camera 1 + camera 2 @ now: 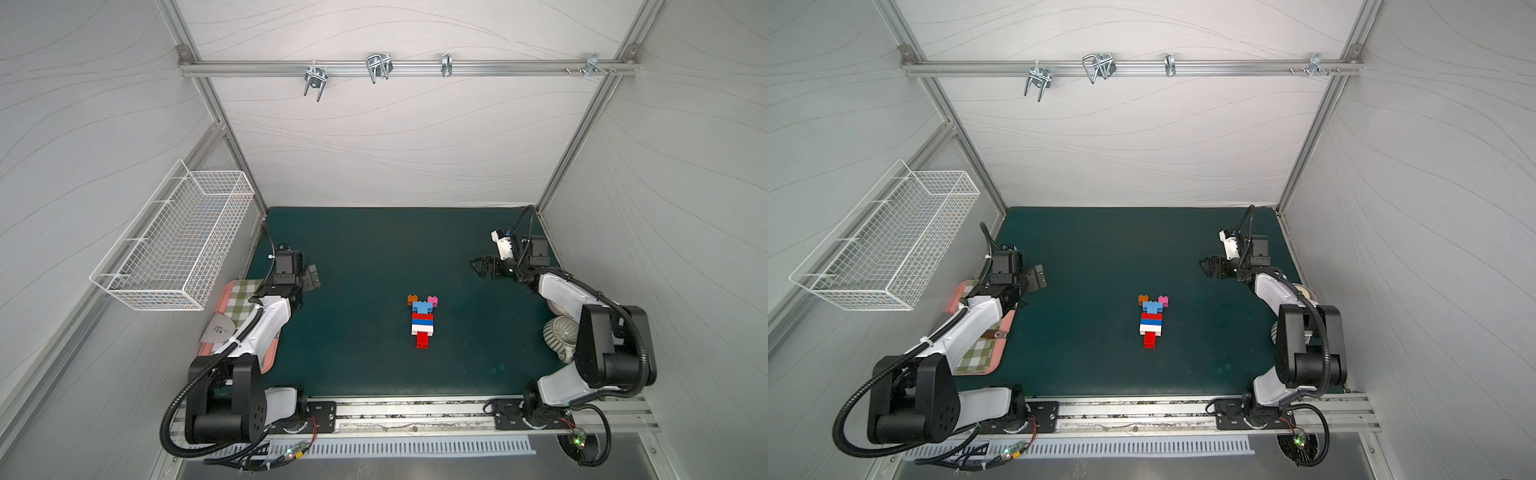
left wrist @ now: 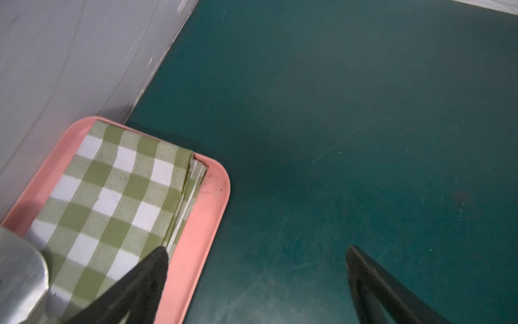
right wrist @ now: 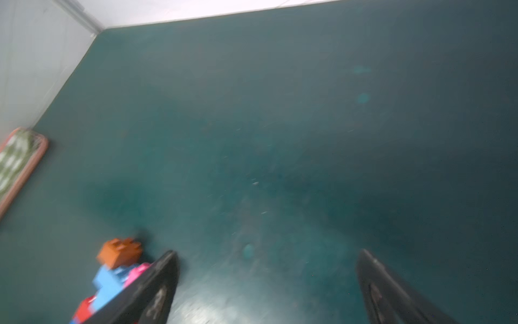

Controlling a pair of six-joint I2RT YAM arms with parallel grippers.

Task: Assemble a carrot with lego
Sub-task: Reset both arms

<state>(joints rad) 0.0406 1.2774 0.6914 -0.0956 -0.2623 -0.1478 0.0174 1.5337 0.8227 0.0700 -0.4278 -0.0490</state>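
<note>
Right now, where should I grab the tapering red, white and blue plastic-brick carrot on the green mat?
From above, across the white and blue middle layers of the tapering plastic-brick carrot: it lies flat, those sides look parallel, the red tip is narrow, the wide end is stepped.

The carrot point(image 1: 422, 322) lies on mat point(image 1: 365, 257); left claw point(image 1: 312, 277), right claw point(image 1: 478, 267) well away

Robotics lab test cell, not a lived-in room. Pale wall panels point(image 1: 395, 145) box it in, braced by an aluminium crossbar point(image 1: 498, 67) carrying metal hooks point(image 1: 316, 81). Left arm point(image 1: 270, 316) and right arm point(image 1: 561, 291) are bolted to a metal base rail point(image 1: 415, 409) at the front edge of a dark green mat point(image 1: 374, 257). Cables run bare; a small circuit board point(image 1: 578, 439) glows, uncovered.
</note>
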